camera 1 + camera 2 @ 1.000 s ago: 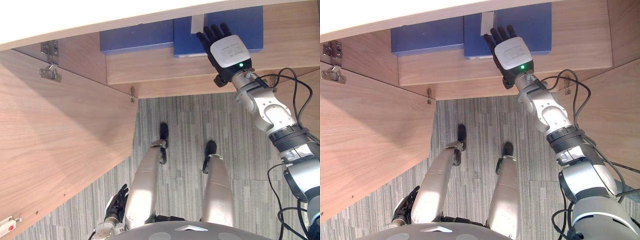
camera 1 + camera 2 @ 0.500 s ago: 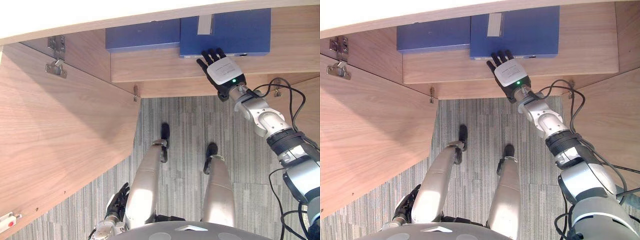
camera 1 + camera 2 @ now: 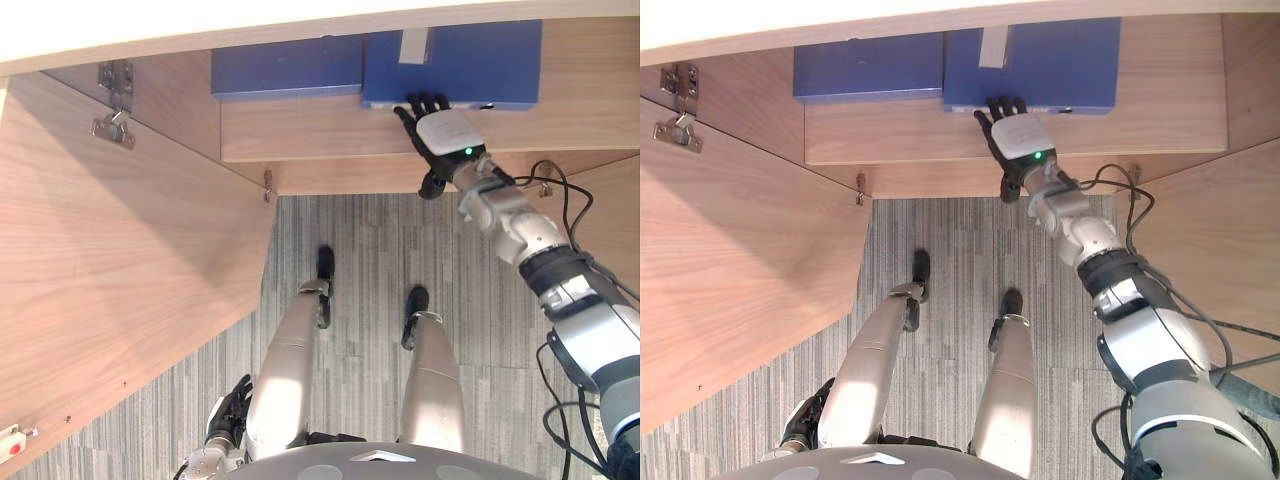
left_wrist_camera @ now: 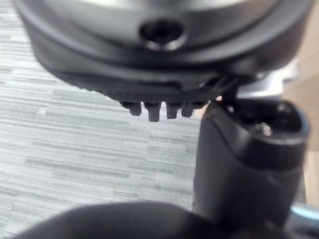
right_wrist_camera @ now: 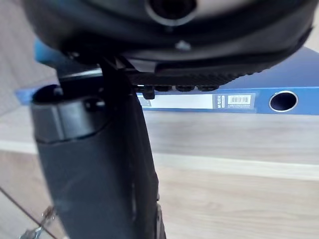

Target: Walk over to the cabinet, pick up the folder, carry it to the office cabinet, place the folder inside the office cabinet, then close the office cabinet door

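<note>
The right robot hand [image 3: 440,135] is reaching forward, open, straight fingers touching the spine of the blue rectangular folder [image 3: 470,60] lying on the wooden cabinet shelf [image 3: 320,125]. Its white spine label [image 5: 199,102] is showing a barcode, the print too small to read.

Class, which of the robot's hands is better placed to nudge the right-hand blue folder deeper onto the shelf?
Right: the right hand has straight fingers at the folder front edge; the left hand hangs low, far from the shelf.

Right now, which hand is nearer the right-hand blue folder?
Right. The right hand reaches the blue folder with straight fingers at its front edge; the left hand hangs low over the carpet.
</note>
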You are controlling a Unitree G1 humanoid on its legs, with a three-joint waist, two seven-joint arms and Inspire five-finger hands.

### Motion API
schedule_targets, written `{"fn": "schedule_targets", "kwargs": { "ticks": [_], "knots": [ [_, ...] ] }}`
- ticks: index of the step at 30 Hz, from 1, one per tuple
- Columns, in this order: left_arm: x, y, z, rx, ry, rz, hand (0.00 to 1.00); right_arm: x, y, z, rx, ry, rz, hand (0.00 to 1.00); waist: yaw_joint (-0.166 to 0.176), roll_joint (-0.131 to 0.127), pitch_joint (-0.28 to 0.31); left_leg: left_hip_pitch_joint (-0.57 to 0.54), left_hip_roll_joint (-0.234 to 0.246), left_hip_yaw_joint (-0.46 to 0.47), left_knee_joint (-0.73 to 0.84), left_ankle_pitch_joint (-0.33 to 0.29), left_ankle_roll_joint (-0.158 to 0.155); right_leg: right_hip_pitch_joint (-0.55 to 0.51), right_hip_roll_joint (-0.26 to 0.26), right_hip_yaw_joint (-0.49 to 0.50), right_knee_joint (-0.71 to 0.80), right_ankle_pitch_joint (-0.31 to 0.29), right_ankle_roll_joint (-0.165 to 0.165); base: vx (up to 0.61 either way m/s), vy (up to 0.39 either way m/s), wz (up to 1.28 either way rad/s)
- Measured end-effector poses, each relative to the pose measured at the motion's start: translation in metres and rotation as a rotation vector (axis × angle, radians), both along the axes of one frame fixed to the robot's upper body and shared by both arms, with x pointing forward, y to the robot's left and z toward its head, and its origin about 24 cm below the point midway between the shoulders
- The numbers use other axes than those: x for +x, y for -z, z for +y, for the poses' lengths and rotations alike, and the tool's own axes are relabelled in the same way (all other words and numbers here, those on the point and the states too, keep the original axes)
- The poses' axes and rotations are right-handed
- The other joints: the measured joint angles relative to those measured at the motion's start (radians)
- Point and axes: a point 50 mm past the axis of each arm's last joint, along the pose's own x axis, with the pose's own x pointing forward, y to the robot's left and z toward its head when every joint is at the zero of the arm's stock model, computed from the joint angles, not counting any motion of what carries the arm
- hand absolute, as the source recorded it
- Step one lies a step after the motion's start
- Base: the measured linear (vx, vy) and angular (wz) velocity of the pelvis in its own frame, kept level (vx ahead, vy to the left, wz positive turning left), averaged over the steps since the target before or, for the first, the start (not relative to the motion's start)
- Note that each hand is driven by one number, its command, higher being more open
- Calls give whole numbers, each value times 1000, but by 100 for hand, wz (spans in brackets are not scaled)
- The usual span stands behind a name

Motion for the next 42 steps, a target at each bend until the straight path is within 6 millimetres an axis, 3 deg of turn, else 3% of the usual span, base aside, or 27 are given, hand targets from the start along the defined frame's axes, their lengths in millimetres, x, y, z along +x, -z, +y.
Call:
{"fn": "schedule_targets", "kwargs": {
  "ticks": [2, 7, 11, 13, 16, 22, 30, 36, 42],
  "knots": [
    [-2, 1, -1, 2, -47, 6, 100, 9, -21, -6, 29, 50, -3, 100, 8, 0, 0, -6, -7, -8, 0, 4, 0, -1, -9, -10, 3, 0, 0, 16, 1, 16],
    [-2, 2, 0, 19, -67, 10, 100, 11, -40, -9, 4, 48, -28, 100, 0, 3, 2, -42, -19, -18, 1, 11, 9, -40, -16, -9, 23, 0, 0, -14, -1, 6],
    [0, 1, 0, 17, -88, 0, 100, 14, -67, -15, 5, 64, -40, 100, 2, 13, 7, -68, -20, -30, -4, 28, 3, -72, -15, -16, 42, 2, 0, -68, -24, 8],
    [5, 0, -4, 1, -106, -20, 100, 14, -88, -32, 29, 143, -70, 100, 14, 34, 17, -68, -23, -34, -42, 50, -3, -78, -15, -23, 38, 4, -3, -73, -31, 21],
    [11, -1, -6, -7, -114, -33, 100, 12, -99, -45, 50, 190, -74, 100, 28, 40, 20, -61, -23, -34, -94, 89, -4, -86, -17, -31, 25, 17, -12, -34, -27, 14],
    [19, -3, -8, -17, -108, -49, 100, 13, -98, -44, 65, 189, -64, 100, 28, 55, 35, -15, -21, -32, -134, 116, -4, -54, -14, -36, 12, 22, -16, -15, -29, -1],
    [26, -5, -4, 8, -98, -59, 100, 14, -69, -53, 130, 257, 10, 100, 23, 55, 35, 177, -16, -40, -320, 183, -21, 108, -9, -76, -98, 42, -18, 57, -48, 1],
    [22, -1, -3, 31, -94, -28, 100, 17, -69, -47, 236, 254, -6, 100, 14, 54, 32, 279, 0, -45, -370, 190, -21, 218, 7, -96, -156, 44, -21, 101, -73, -1],
    [7, 8, 1, 46, -115, 71, 100, 20, -44, -29, 331, 232, 39, 100, 4, 35, -36, 402, 19, -65, -472, 215, -47, 326, 26, -141, -201, 35, -39, 89, -73, 7]
  ]
}}
